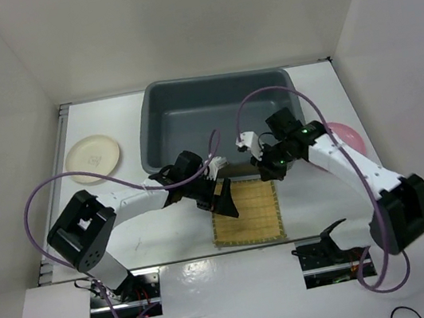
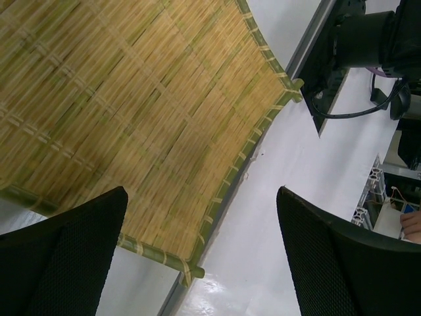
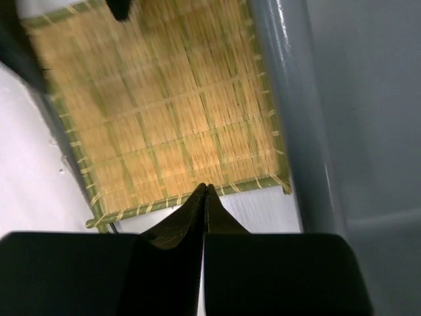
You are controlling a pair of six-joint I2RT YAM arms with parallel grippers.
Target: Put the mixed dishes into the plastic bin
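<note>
Both arms bend inward, elbows out, wrists tipped down over the bamboo mat, which lies on the tabletop just before the plastic bin. The left claw gapes wide above the mat's edge. The right claw is pinched closed on nothing.

No readable text, label, brand, number in any view. Faint mark at centre of cream plate: too small to read.

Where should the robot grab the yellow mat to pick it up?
Grab the mat by its thin left edge, coming from the left, where the open left fingers hover. It lies flat on the table, so probably only an edge can be pinched, and the bin crowds its far side.
</note>
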